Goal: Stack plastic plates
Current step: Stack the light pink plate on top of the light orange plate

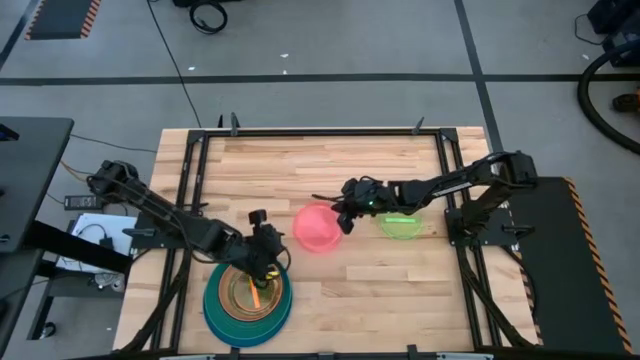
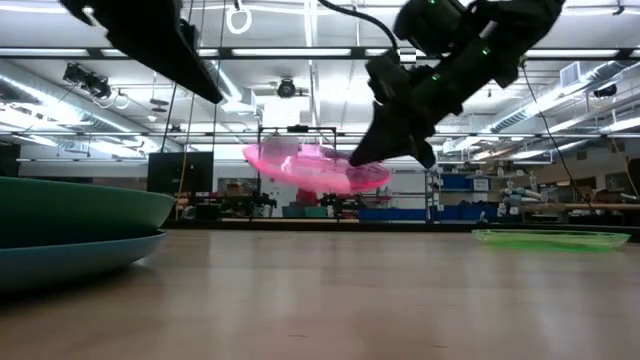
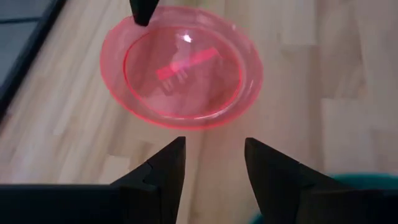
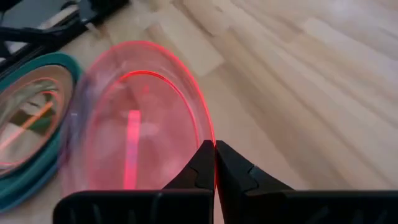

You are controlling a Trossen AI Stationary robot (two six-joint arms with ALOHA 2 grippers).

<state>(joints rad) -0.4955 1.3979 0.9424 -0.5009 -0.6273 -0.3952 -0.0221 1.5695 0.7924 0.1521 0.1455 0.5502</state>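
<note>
Nearest us, at the table's front-left, we see the stack (image 1: pixel 247 298): a blue plate at the bottom, teal on it, then darker and brown ones nested inside, w/ something orange on top in the high view. In the low view the stack's blue and teal rims (image 2: pixel 60 225) fill the left edge.

The left gripper (image 1: pixel 268 262) hangs over the stack's far-right edge. Its fingers (image 3: pixel 163 171) stand apart w/ nothing between them, and they face the pink plate across bare wood.

Next out, near table centre, the pink plate (image 1: pixel 317 228) is off the table: the low view shows it (image 2: pixel 315 167) in the air, tilted, well above the wood. The right gripper (image 1: pixel 343 218) has it by the rim on the side away from the stack. In the right wrist view the fingers (image 4: pixel 199 171) are pinched tight on that rim (image 4: pixel 208 134), almost no gap showing.

Further right, the green plate (image 1: pixel 400 225) lies flat on the table (image 1: pixel 330 160) under the right arm, well apart from the stack. Low view has it (image 2: pixel 555 239) resting on the wood at the right.

We can't find a cyan small plate in these views.
</note>
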